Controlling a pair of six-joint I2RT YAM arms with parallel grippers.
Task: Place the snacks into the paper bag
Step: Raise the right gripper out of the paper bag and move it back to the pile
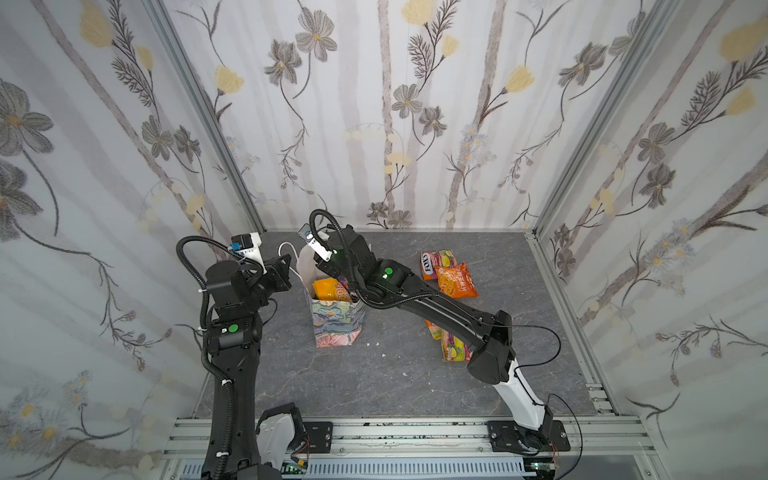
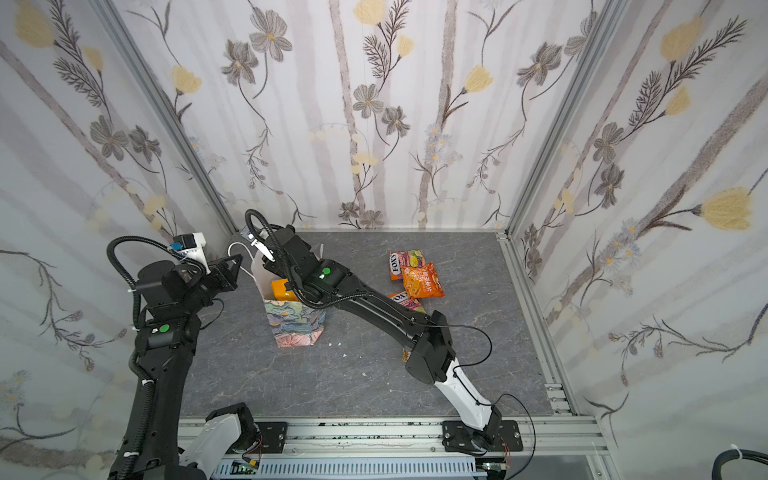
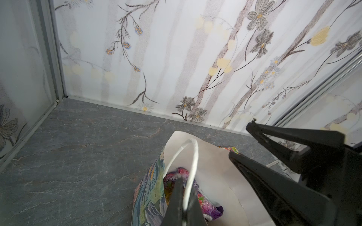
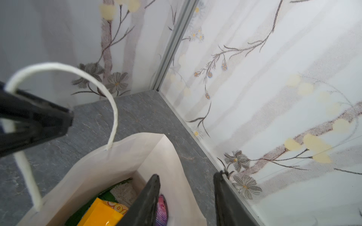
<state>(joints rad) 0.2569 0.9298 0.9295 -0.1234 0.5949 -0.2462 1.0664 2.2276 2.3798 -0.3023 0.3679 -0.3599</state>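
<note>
The paper bag [image 1: 337, 326] [image 2: 297, 326] stands upright left of the table's middle. My left gripper [image 3: 183, 181] [image 1: 286, 264] is shut on its white cord handle [image 3: 193, 156] and holds that side up. My right gripper [image 4: 188, 175] [image 3: 242, 140] hangs open over the bag's mouth, with nothing between its fingers. Inside the bag lie a yellow-orange box [image 1: 327, 289] [image 4: 101, 214], a purple pouch [image 3: 201, 197] [image 4: 162, 209] and a green pack [image 4: 109, 195]. On the table to the right are a FOX'S pouch [image 1: 436, 262], an orange pouch [image 1: 457, 282] and two more FOX'S pouches [image 1: 455, 348] partly under the right arm.
Floral-papered walls [image 1: 395, 124] close in the grey stone-look table [image 1: 374, 382] on three sides. An aluminium rail [image 1: 415, 432] carrying both arm bases runs along the front. A few white crumbs [image 1: 376, 344] lie beside the bag.
</note>
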